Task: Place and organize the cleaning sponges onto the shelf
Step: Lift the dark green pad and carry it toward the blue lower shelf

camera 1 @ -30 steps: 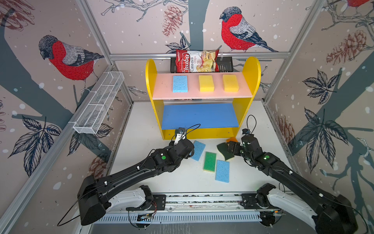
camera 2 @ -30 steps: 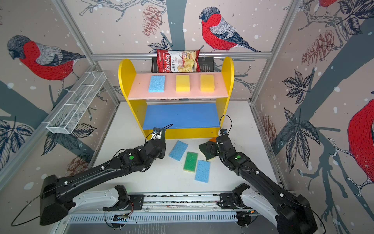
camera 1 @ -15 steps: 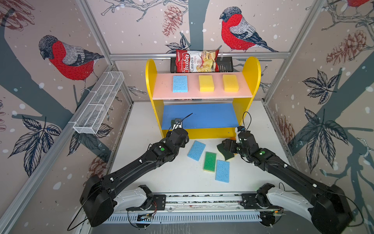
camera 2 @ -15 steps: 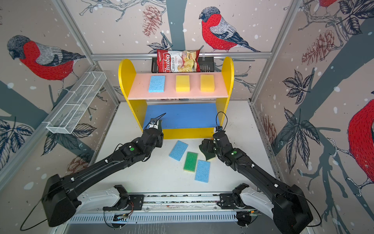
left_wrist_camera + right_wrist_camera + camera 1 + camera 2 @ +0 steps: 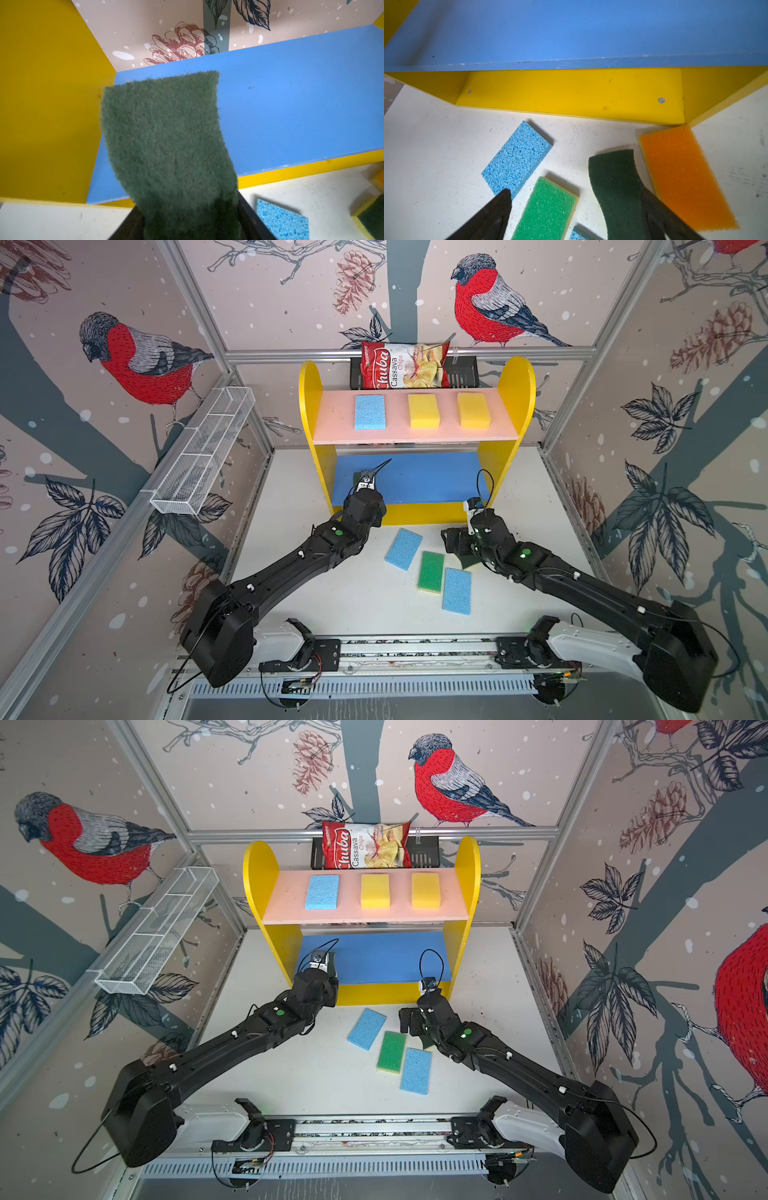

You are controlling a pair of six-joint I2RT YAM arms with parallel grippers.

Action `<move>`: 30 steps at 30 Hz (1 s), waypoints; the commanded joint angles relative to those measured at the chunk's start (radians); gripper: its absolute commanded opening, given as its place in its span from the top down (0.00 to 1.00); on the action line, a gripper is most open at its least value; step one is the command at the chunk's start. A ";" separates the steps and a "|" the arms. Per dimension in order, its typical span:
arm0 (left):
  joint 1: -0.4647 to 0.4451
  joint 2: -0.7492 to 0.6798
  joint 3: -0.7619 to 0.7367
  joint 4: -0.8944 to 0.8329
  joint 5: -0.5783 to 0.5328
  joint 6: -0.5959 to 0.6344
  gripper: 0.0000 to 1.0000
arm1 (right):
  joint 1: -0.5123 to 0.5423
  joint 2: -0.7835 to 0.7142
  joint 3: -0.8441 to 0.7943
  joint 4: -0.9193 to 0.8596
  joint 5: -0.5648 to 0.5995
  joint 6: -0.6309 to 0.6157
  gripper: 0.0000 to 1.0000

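The shelf (image 5: 332,423) holds a light blue sponge (image 5: 369,411) and two yellow sponges (image 5: 423,411) (image 5: 473,410) on its pink top board. My left gripper (image 5: 191,224) is shut on a dark-green wavy sponge (image 5: 166,135), held over the left end of the blue middle board (image 5: 291,104). On the table lie two light blue sponges (image 5: 403,549) (image 5: 456,590), a bright green one (image 5: 431,571), an orange one (image 5: 683,176) and a second dark-green one (image 5: 616,182). My right gripper (image 5: 575,195) hangs open over them, one finger beside that dark-green sponge.
A white wire mesh basket (image 5: 203,456) hangs on the left wall. A red-and-white chips bag (image 5: 405,366) sits in a black rack (image 5: 461,373) behind the shelf. The orange sponge lies close to the shelf's right side panel (image 5: 716,91).
My left gripper has carried the dark-green sponge forward from the table in front of the shelf to over the blue board. My right gripper has shifted left over the loose sponges.
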 commanded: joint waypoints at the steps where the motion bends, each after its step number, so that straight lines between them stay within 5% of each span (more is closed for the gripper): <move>1: 0.015 0.014 0.010 0.088 0.017 0.025 0.44 | 0.008 -0.002 0.009 0.004 0.035 -0.011 0.04; 30: 0.056 0.142 0.042 0.261 0.050 0.036 0.44 | 0.018 -0.045 -0.014 -0.013 0.053 0.016 0.04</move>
